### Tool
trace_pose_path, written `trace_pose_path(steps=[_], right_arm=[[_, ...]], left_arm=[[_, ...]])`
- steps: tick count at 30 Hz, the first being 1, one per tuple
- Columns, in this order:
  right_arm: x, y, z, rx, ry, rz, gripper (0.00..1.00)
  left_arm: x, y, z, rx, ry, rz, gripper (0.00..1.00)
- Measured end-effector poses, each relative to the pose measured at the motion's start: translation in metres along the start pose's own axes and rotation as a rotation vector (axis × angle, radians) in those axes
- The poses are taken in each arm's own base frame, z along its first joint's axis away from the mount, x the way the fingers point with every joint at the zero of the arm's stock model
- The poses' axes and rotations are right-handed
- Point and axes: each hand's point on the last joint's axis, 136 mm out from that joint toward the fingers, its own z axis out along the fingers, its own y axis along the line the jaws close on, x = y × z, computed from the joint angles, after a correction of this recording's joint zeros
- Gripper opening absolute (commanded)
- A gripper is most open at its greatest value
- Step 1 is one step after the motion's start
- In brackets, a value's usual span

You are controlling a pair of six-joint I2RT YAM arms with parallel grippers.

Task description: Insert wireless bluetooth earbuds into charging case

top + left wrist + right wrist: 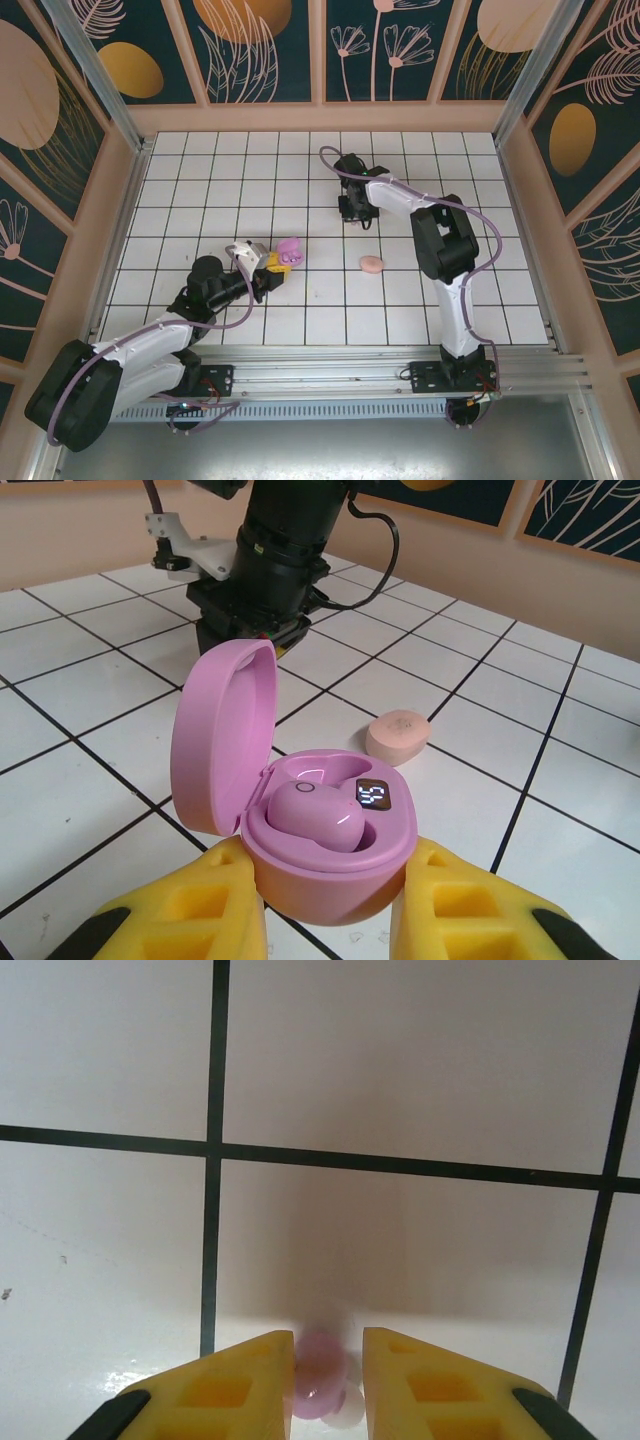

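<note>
left end effector (330, 912): yellow pads closed tight on the base of the purple oval plastic charging case (330, 870), at near-left of the white tiled counter (500, 300). We hold it w/ lid tipped back so the wells face up for loading.
case contents: one seated purple earbud (312, 815), display lit. 2nd well looks free, we judge.
right end effector (327, 1355): far-centre, narrowed onto a tiny loose purple earbud (318, 1375), pads at both its sides. Gripped yet for carrying over or not, lifted or not, can't tell.
pale pink oval closed case (371, 264): lies btwn the arms, untouched.
</note>
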Motion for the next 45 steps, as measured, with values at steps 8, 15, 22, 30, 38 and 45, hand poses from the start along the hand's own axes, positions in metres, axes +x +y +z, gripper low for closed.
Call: trace_pose_path(steps=[8, 15, 22, 30, 38, 45], right_arm=[[0.007, 0.000, 0.005, 0.009, 0.028, -0.006, 0.29], [0.010, 0.004, 0.005, 0.007, 0.032, -0.016, 0.29], [0.013, 0.003, 0.005, 0.010, 0.045, -0.017, 0.23], [0.015, 0.002, 0.004, 0.013, 0.053, -0.018, 0.18], [0.029, 0.012, -0.022, -0.044, 0.054, -0.035, 0.16], [0.025, 0.041, -0.103, -0.160, -0.069, -0.081, 0.15]], left_arm=[[0.000, 0.000, 0.000, 0.000, 0.000, 0.000, 0.00], [-0.005, -0.001, -0.002, 0.000, -0.017, 0.009, 0.00], [-0.012, -0.003, -0.005, 0.001, -0.037, 0.020, 0.00], [-0.019, -0.005, -0.009, -0.003, -0.060, 0.032, 0.00], [-0.018, -0.006, -0.010, 0.002, -0.055, 0.029, 0.00], [-0.015, -0.010, -0.009, 0.025, -0.043, 0.023, 0.00]])
